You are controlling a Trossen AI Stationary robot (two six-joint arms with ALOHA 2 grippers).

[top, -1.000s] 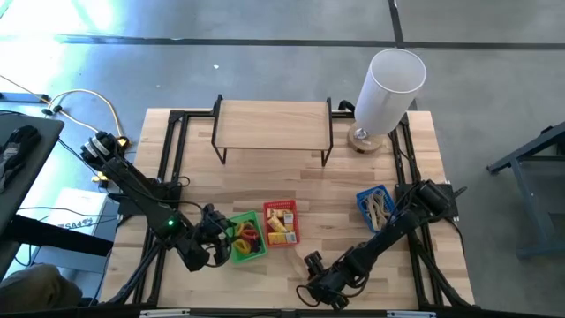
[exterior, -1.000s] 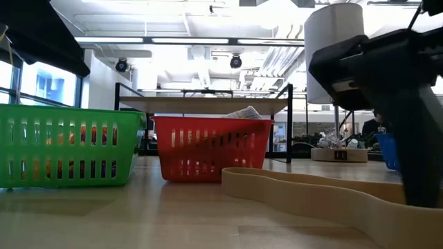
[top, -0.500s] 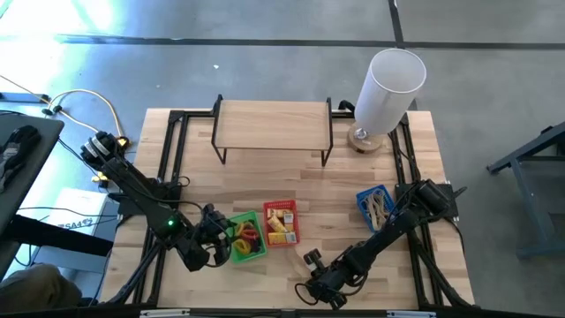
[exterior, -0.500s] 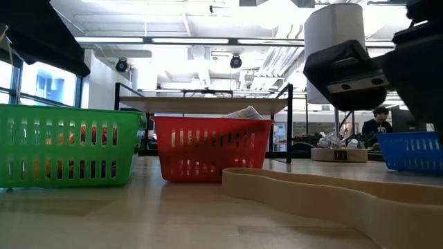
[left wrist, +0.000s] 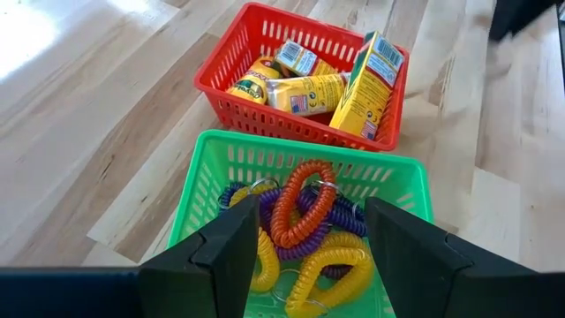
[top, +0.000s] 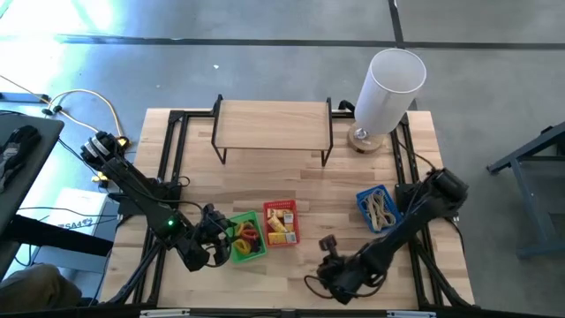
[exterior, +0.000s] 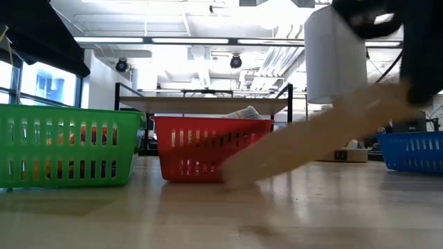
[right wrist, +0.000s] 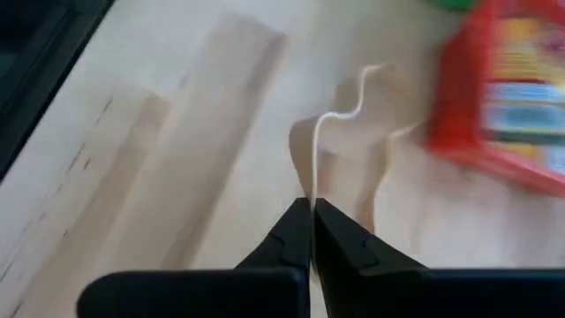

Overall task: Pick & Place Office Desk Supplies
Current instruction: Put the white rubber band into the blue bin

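Nearest you, at the table's front edge, your right gripper (right wrist: 312,212) has its fingers clenched on a tan rubber band (right wrist: 328,146), which trails from the fingertips with its far end lifted off the wood. Your left gripper (left wrist: 300,256) hovers with fingers spread over the green basket (left wrist: 399,172) of coiled rings (left wrist: 296,208). Just beyond sits the red basket (left wrist: 221,75) of small packets (left wrist: 371,75). To the right stands the blue basket (top: 364,200) holding more bands.

Both arms are matte black and chunky-jointed; left arm (top: 132,184) has a tiny green LED glowing, right arm (top: 402,231) trails thin black cabling.
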